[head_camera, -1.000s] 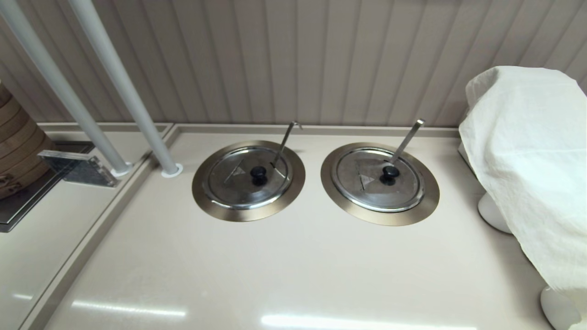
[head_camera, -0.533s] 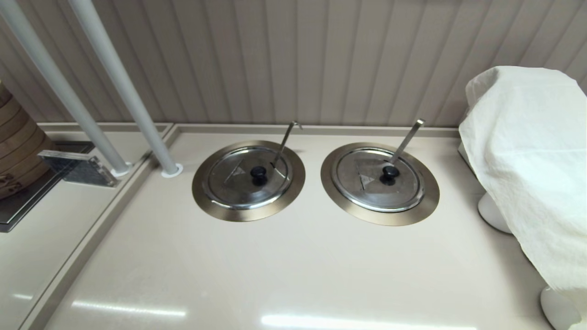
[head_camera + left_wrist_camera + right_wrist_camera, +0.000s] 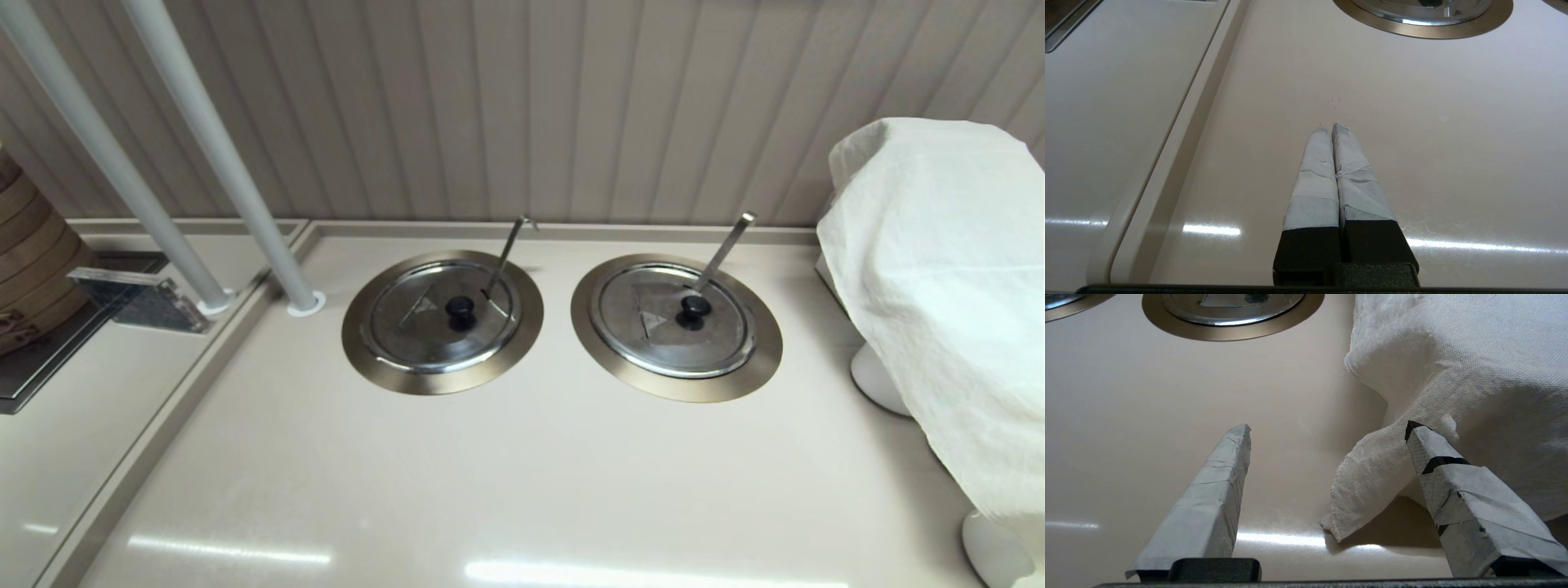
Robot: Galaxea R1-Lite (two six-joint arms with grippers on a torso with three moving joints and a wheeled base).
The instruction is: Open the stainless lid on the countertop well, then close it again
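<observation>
Nothing's moved since 1 s ago — lid [image 3: 441, 314] apparently seated on well [image 3: 364, 359], all steps left. Left gripper [image 3: 1329, 127] pinched together, right gripper [image 3: 1327, 430] spread wide.

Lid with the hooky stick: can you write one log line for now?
lid: shut on well | left gripper: shut, over counter | right gripper: open, by cloth

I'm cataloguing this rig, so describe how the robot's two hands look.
The left hand has two long tapering fingers wrapped in pale grey-white tape, rising from black blocky bases. The right hand has the same taped, wedge-shaped fingers; on one, black shows through at the tip and in gaps. No cables or markings show.
</observation>
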